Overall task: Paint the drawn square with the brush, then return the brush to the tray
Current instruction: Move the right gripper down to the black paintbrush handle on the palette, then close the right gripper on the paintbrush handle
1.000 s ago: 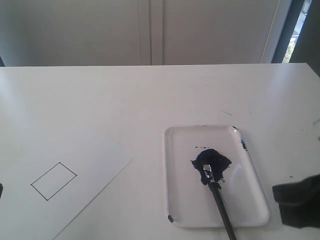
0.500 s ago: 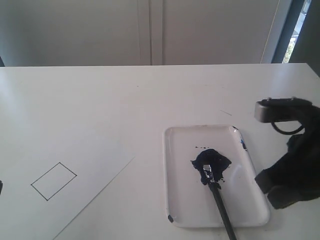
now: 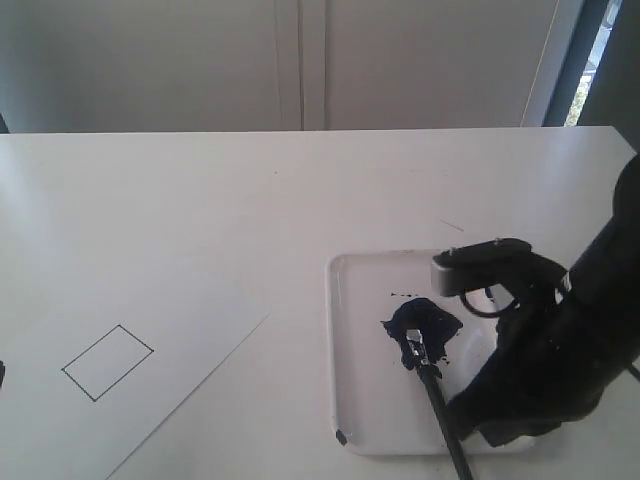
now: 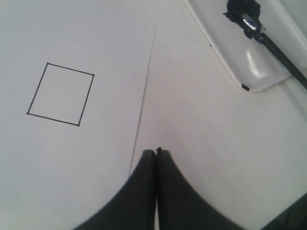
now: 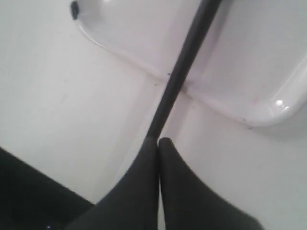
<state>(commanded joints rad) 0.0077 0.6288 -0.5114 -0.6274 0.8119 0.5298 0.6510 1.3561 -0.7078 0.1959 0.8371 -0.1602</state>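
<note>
Wall (image 3: 150,60): plain pale grey-white, filling the top band of the exterior view behind the table's far edge.
Wall strip (image 3: 312,60): a narrow upright panel bounded by two thin vertical lines, at top centre.
Window (image 3: 598,60): a slim slanted sliver in the upper right corner, bright with daylight and a touch of green at its lower end.
Window frame (image 3: 573,65): a dark slanted bar just left of the sliver, with a white bar beside it.
Table (image 3: 200,200): white and matte; its far edge runs level across the upper third.
Table marks: a short thin scratch (image 3: 452,225) right of centre.
Light: soft, even daylight.
</note>
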